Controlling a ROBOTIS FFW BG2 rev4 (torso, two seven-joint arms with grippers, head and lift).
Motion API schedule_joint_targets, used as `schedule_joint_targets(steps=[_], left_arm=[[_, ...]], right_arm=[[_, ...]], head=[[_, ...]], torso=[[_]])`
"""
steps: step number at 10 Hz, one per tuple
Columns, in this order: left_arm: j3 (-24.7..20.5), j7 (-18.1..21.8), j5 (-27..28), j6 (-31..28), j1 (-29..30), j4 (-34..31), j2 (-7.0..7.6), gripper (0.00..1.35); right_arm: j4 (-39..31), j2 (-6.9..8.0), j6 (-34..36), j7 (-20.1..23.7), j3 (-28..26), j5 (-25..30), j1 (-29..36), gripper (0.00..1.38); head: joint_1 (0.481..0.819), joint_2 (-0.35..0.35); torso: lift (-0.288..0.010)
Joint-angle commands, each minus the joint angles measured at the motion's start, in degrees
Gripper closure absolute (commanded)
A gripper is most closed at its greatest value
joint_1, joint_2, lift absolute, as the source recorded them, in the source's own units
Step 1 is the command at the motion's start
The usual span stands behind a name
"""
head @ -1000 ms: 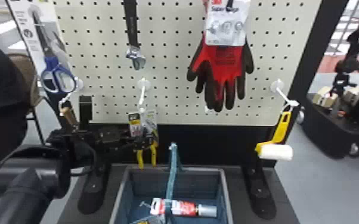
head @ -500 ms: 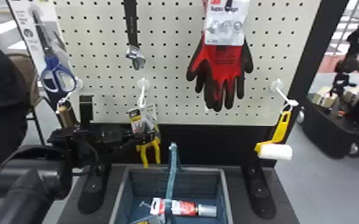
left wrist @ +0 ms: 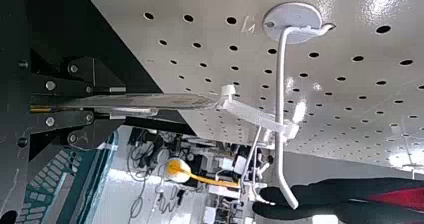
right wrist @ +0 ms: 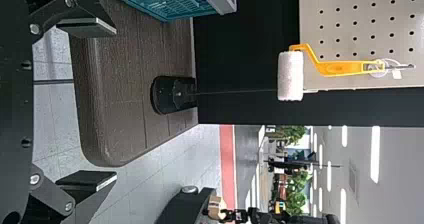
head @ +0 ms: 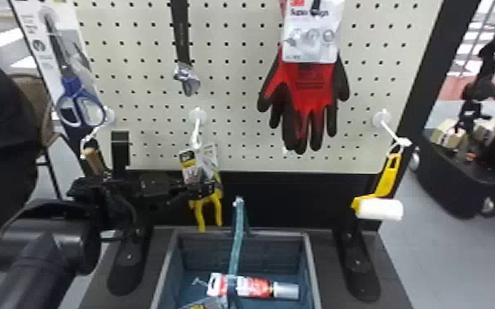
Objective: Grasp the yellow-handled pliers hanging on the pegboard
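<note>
On the pegboard's (head: pixel 242 135) middle hook (head: pixel 196 123), the pliers (head: pixel 209 207), left tool (head: pixel 202 190) at them; bin (head: pixel 164 263) below, roller (head: pixel 380 208) far right.

Carded yellow-handled pliers (head: pixel 205 202), hanging from a white hook (head: pixel 196 123) — handles down, low on the pegboard (head: pixel 238 102)

Left arm (head: pixel 33 263): black; enters the head view at the lower left corner, its thick link low in the foreground.
Left forearm and wrist (head: pixel 135 191): run about level from the left towards the middle, with cabling bunched at the wrist.
Left gripper (head: pixel 195 191): extended sideways, pointing right.
Left fingers (left wrist: pixel 65 84): flat and black, drawn close together and clamped from both sides on the yellow-handled pliers (head: pixel 206 201), which show edge-on between them in the left wrist view.
Right gripper (right wrist: pixel 107 104): held level.
Right fingers (right wrist: pixel 80 26): spread wide apart, one at each side of the right wrist view, with nothing between them.
</note>
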State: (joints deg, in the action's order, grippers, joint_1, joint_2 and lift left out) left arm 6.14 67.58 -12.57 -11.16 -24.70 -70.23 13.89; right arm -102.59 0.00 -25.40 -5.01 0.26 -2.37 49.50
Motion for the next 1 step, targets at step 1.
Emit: schedule_joint_targets(steps=[1], left_arm=[[0.1,0.0,0.0,0.0,0.0,-0.15,0.0,1.22]], right_arm=[[0.0,0.05,0.0,0.0,0.0,0.0,0.0,0.27]], head=[[0.549,0.0]], torso=[[-0.1]])
